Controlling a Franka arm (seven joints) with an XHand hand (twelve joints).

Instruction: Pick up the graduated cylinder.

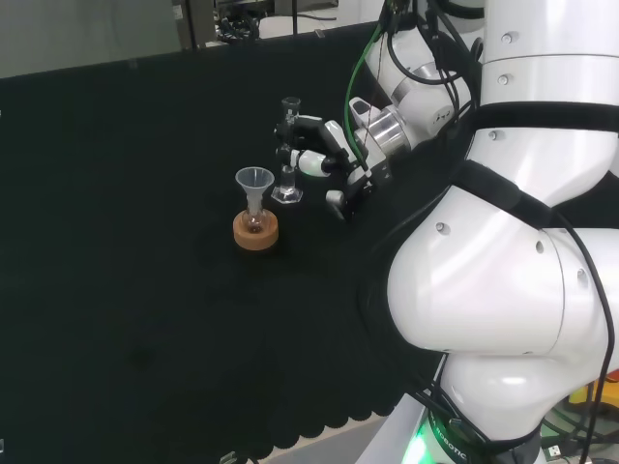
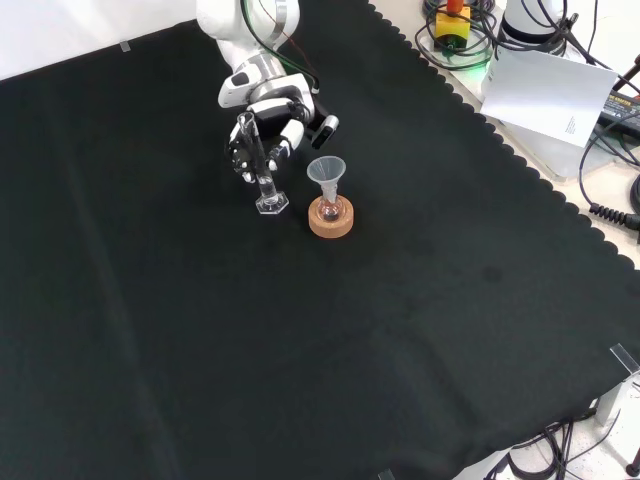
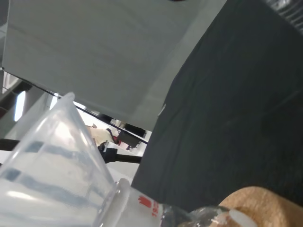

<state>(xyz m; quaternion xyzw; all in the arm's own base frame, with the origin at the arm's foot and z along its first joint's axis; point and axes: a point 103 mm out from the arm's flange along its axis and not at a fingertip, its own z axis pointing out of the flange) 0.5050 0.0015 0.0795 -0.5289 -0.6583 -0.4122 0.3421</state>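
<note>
A clear glass graduated cylinder with a hexagonal foot is held in the hand in the head view. The hand's black and white fingers are curled round the cylinder's upper part, thumb on the other side. In the front view the cylinder leans slightly, its top between the fingers of the hand and its foot at the cloth. I cannot tell whether the foot still touches the cloth.
A clear funnel sits in a small round flask on a cork ring, just left of and nearer than the cylinder in the head view. In the wrist view the funnel and cork ring loom close. Cables and paper lie beyond the cloth's scalloped edge.
</note>
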